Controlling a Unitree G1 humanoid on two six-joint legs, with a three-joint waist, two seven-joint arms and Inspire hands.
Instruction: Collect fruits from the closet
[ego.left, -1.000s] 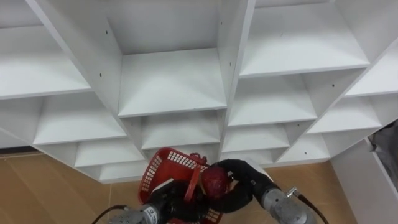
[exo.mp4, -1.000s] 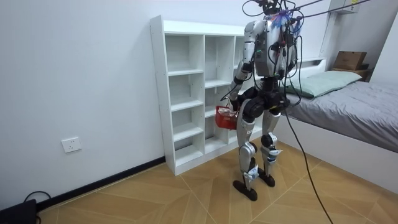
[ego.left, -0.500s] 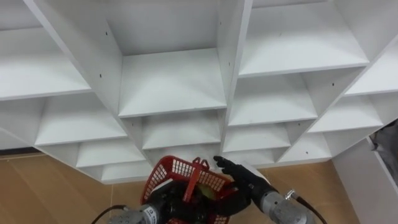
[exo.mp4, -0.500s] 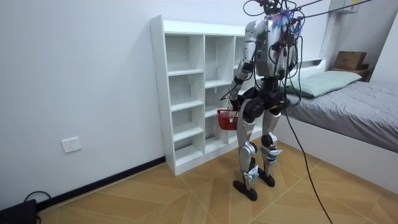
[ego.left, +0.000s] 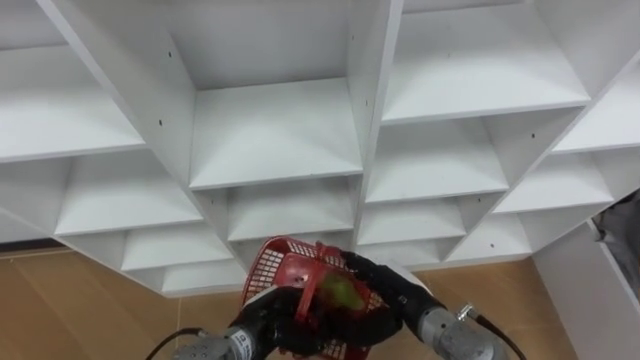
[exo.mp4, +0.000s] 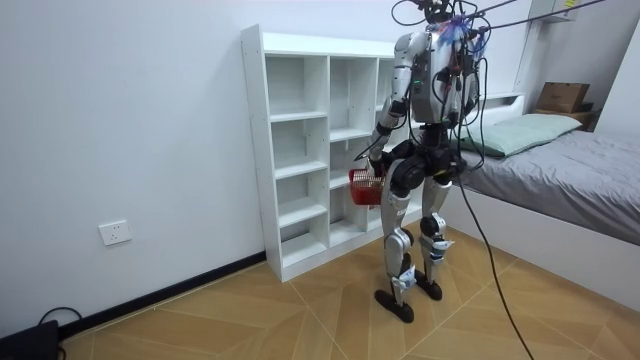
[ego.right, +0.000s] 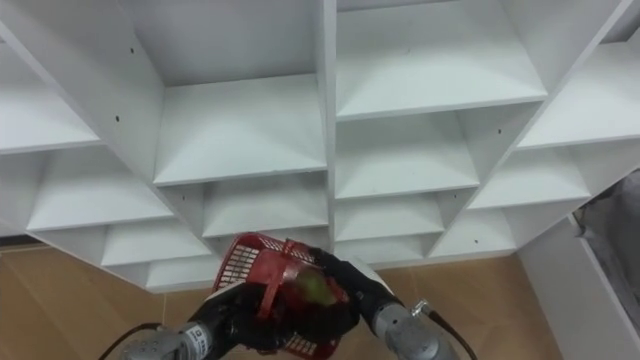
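A red mesh basket hangs low in front of the white closet, whose shelves are bare. My left hand is shut on the basket's handle from below left. A green-and-red fruit lies inside the basket. My right hand rests at the basket's right rim, fingers relaxed beside the fruit. In the room view I stand upright facing the closet, holding the basket at hip height. The right eye view shows the basket, the fruit and the right hand.
The closet's upright dividers and shelf edges are close ahead. Wooden floor lies below. A bed stands behind me at the room view's right, and a white panel edges the lower right.
The right hand brought a red fruit over the basket, let it go inside and now rests at the rim. The basket has tipped slightly.
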